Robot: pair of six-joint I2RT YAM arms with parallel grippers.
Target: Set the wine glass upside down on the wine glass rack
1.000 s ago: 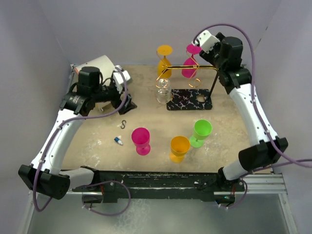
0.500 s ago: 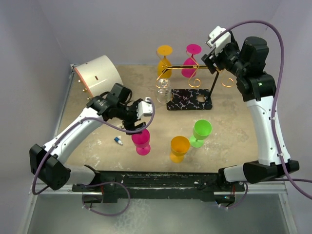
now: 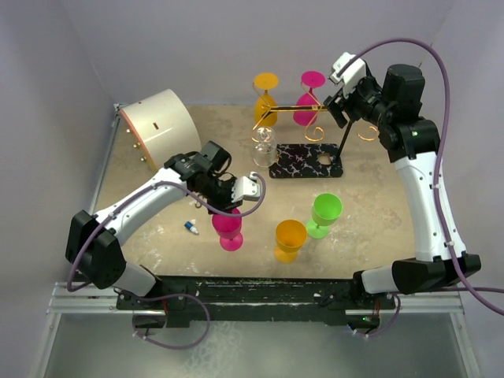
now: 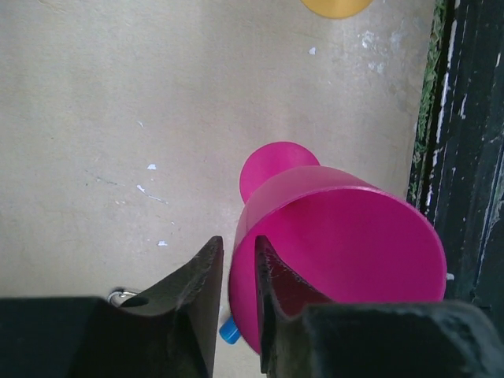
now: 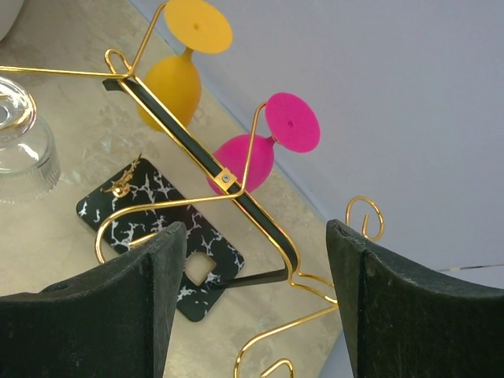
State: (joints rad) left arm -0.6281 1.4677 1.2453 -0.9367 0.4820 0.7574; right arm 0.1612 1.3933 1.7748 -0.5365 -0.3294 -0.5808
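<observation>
A pink wine glass (image 3: 228, 224) stands upright on the table at the near left. My left gripper (image 3: 231, 207) is down at its rim. In the left wrist view the gripper (image 4: 236, 248) straddles the wall of that glass (image 4: 339, 236), one finger inside the bowl and one outside, closed narrowly on it. The wine glass rack (image 3: 307, 160), gold wire on a black marbled base, stands at the back. My right gripper (image 3: 337, 110) hovers open above the rack's right end. In the right wrist view the gripper (image 5: 256, 228) holds nothing, with the rack (image 5: 150, 197) below it.
An orange glass (image 3: 266, 102) and a pink glass (image 3: 309, 106) hang upside down on the rack. A clear glass (image 3: 262, 147) stands left of its base. An orange glass (image 3: 289, 239) and a green glass (image 3: 324, 213) stand near front. A white cylinder (image 3: 157, 122) lies back left; a small blue-capped item (image 3: 191, 227) is by the pink glass.
My left arm swung from the back left to the pink glass and its jaws narrowed onto the rim. The right gripper drew back from the hung pink glass, toward the front.
</observation>
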